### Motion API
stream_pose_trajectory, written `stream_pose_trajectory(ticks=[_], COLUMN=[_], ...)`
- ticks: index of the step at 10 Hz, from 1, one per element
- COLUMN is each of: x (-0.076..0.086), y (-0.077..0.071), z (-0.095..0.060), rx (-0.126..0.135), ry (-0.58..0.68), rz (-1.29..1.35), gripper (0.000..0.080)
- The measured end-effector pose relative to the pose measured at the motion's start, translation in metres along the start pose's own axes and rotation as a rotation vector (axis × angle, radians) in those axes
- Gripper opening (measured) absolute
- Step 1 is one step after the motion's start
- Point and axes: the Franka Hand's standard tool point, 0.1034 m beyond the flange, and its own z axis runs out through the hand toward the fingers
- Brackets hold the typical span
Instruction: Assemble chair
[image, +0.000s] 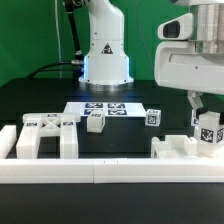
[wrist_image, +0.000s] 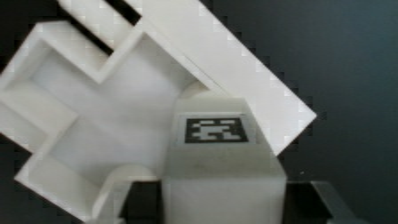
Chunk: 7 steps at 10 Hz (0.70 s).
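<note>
Your end effector (image: 205, 119) is clamped on the small white tagged plastic post (image: 208, 133), ~3 o'clock of the white chair frame (image: 175, 148) in ext. view. It stands in place on the frame; open fingers, let go.

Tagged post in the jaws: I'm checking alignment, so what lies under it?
In the wrist view, a white chair frame with recessed panels lies under the tagged post. The spot directly beneath the post is covered, so contact cannot be judged from this view.

Robotics lab: white robot arm (image: 105, 45) on a black worktop (image: 125, 140), green backdrop (image: 30, 35) behind it, marker board (image: 105, 108) lying flat, white parts (image: 28, 138) carrying square black-and-white tags.
</note>
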Motion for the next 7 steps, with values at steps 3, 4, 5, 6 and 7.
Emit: stream_pose_trajectory(ticks=[3,4,5,6,7], x=[-0.0004,-0.0025,-0.0041,-0.0058,-0.0069], y=[-0.0002,-0.0015,-0.0025,-0.0038,-0.0045], z=[0.0001,-0.0001,-0.0005,-0.001,-0.001], rx=[0.0,0.0,0.0,0.002,0.003], ry=[0.0,0.0,0.001,0.0,-0.001], rz=[-0.072,-0.114,-0.256,-0.383,-0.501], gripper=[0.0608,0.0637,0.0637,0.0647,0.0647])
